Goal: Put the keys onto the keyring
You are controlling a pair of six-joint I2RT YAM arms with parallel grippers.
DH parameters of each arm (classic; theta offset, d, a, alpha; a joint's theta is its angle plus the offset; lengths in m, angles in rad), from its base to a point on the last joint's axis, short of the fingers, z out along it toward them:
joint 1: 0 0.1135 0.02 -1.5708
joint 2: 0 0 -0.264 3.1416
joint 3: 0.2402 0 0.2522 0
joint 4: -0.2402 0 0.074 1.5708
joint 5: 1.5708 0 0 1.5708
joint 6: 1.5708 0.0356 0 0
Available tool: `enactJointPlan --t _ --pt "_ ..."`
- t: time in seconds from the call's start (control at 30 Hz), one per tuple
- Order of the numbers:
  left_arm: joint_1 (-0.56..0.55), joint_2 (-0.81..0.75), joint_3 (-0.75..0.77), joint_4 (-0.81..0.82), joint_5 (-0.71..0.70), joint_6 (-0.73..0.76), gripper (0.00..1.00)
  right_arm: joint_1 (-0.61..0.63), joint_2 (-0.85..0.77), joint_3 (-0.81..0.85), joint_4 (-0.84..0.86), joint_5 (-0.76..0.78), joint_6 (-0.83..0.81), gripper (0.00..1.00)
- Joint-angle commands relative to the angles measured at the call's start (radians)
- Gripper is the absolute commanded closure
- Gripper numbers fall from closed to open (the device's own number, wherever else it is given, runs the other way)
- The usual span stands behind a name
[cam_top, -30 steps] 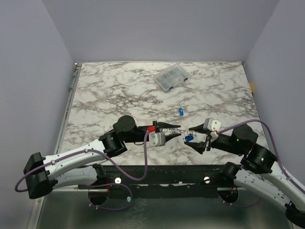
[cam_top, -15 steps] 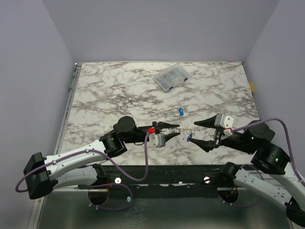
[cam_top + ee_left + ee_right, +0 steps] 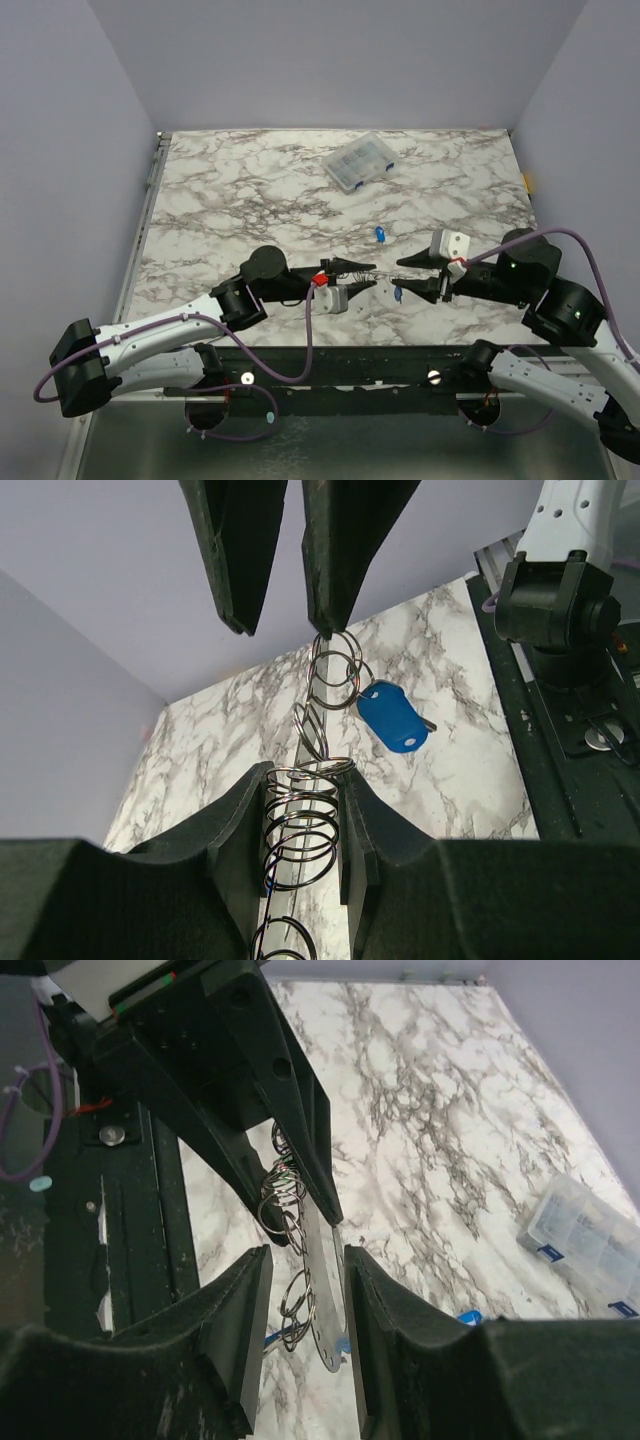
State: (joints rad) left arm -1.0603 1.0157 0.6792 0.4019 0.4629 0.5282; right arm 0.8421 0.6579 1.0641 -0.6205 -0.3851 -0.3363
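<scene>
My left gripper [image 3: 372,274] [image 3: 305,775] is shut on the keyring [image 3: 305,820], a string of linked metal rings with a pale flat strip [image 3: 322,1290] along it, held above the table's near middle. A blue key [image 3: 392,716] [image 3: 398,293] hangs from the far rings. My right gripper [image 3: 403,275] [image 3: 306,1252] faces the left one tip to tip. Its jaws stand open around the keyring's end, with gaps on both sides. The end ring touches one right fingertip [image 3: 322,628]. A second blue key [image 3: 380,234] [image 3: 468,1317] lies on the marble behind.
A clear plastic compartment box [image 3: 358,161] [image 3: 580,1230] lies at the back of the marble table [image 3: 230,200]. The black mounting rail [image 3: 330,365] runs along the near edge. Purple walls close in the left, right and back sides.
The right gripper rose a little at the keyring's end, and its jaws drew narrower. The left gripper kept its hold and barely moved.
</scene>
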Motion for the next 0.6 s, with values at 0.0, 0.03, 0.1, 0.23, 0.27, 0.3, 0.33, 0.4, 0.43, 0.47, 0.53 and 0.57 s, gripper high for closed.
enactJointPlan --t 0.0,0.03,0.1,0.23,0.27,0.3,0.33,0.4,0.43,0.47,0.53,0.57 --pt "0.002 0.009 0.007 0.009 0.033 0.013 1.00 -0.006 0.075 0.054 -0.119 -0.058 -0.048 0.55" --pt "0.002 0.012 0.007 0.008 0.035 0.010 1.00 -0.006 0.090 0.057 -0.129 -0.062 -0.054 0.54" --pt "0.002 0.016 0.007 0.007 0.040 0.006 1.00 -0.006 0.114 0.062 -0.136 -0.071 -0.066 0.54" --pt "0.002 0.023 0.007 0.005 0.045 0.001 1.00 -0.006 0.139 0.055 -0.116 -0.094 -0.073 0.56" --pt "0.002 0.023 0.007 0.005 0.045 0.001 1.00 -0.006 0.144 0.054 -0.112 -0.096 -0.074 0.59" --pt "0.002 0.024 0.007 0.005 0.045 0.001 1.00 -0.006 0.148 0.054 -0.109 -0.094 -0.078 0.61" --pt "0.002 0.024 0.007 0.005 0.045 0.001 1.00 -0.006 0.153 0.054 -0.108 -0.092 -0.080 0.64" --pt "0.001 0.025 0.007 0.004 0.044 0.001 1.00 -0.006 0.158 0.050 -0.102 -0.086 -0.083 0.68" --pt "0.000 0.026 0.007 0.003 0.045 0.000 1.00 -0.006 0.160 0.048 -0.102 -0.086 -0.085 0.71" --pt "0.000 0.026 0.007 0.003 0.046 -0.001 1.00 -0.006 0.162 0.045 -0.100 -0.084 -0.085 0.72" --pt "0.000 0.026 0.007 0.002 0.046 -0.003 1.00 -0.006 0.163 0.038 -0.096 -0.082 -0.083 0.75" --pt "0.000 0.026 0.007 0.002 0.047 -0.004 1.00 -0.006 0.163 0.034 -0.092 -0.081 -0.082 0.76"
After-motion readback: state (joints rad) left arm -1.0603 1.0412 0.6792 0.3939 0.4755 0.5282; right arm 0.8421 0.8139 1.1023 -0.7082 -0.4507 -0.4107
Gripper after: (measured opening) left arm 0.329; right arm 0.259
